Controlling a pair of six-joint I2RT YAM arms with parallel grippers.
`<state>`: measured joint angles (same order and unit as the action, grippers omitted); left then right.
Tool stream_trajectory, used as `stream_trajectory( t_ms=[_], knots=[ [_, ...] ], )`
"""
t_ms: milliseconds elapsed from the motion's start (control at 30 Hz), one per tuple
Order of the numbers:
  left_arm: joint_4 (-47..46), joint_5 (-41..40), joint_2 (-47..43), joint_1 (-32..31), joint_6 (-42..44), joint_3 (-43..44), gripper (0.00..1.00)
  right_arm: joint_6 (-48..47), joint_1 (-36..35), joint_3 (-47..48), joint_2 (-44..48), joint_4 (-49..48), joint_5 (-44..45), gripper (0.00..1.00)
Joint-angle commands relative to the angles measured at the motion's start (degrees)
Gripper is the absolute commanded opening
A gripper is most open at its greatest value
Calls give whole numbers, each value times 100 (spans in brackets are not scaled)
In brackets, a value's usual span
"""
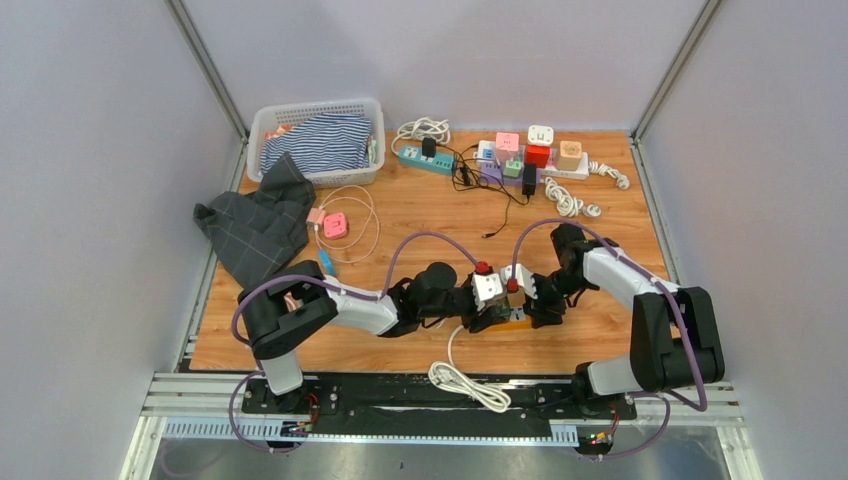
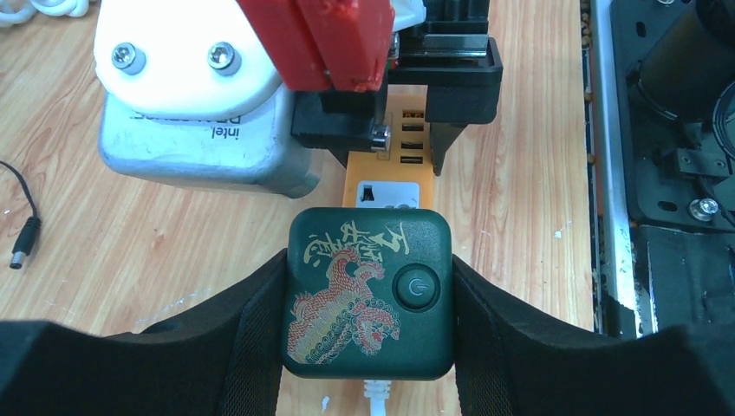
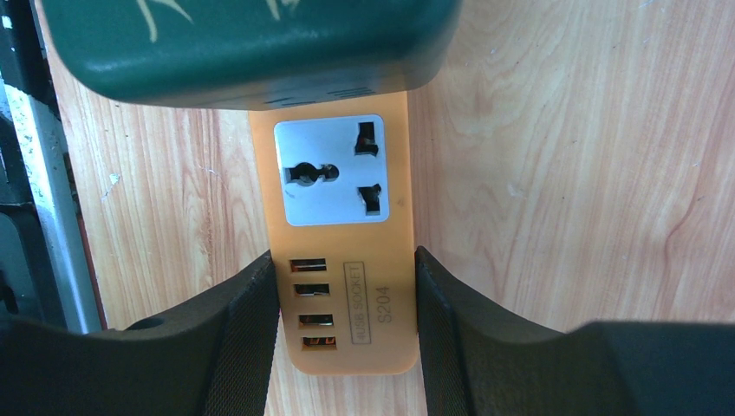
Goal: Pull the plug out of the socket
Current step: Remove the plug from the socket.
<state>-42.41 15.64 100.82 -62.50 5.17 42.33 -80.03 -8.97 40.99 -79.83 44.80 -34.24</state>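
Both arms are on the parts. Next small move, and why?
Probably ease the left gripper back, drawing the green block farther from the orange strip while the right gripper holds firm: both jaws already flank their parts, and the two are now apart.

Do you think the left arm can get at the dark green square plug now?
Probably yes: the left gripper clasps the green plug, nothing between; the right gripper clasps the orange power strip beyond.

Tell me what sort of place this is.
Probably a robot lab test cell: two arms bolted to a metal rail, left gripper clamping a green plug, right gripper an orange socket strip; plain grey partition walls around the wooden table; spare power strips behind.
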Motion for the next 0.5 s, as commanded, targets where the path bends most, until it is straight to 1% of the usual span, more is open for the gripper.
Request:
stream_trajectory(
  t_ms=[0,67,133,200,333,367,400,467],
  knots=[
    [75,-509,121,-161,72,-38,0,361,71,-175,-232,-32,498,0],
    [75,-940,77,-450,623,-110,0,355,80,-187,-193,-39,480,0],
    [75,-1067,59,-528,647,-120,0,359,78,-180,-215,-41,486,0],
    [84,-1135,2,-464,456,-122,0,360,78,-172,-275,-41,501,0],
    [-46,-518,-130,9,-538,-176,0,382,81,-179,-269,-32,524,0],
    [-154,-398,-158,119,-840,-237,0,383,80,-186,-243,-40,519,0],
    [-368,-295,-184,187,-947,-322,0,378,80,-188,-236,-41,515,0],
    [-896,-182,-241,216,-873,-570,0,380,85,-193,-249,-41,522,0]
  ],
)
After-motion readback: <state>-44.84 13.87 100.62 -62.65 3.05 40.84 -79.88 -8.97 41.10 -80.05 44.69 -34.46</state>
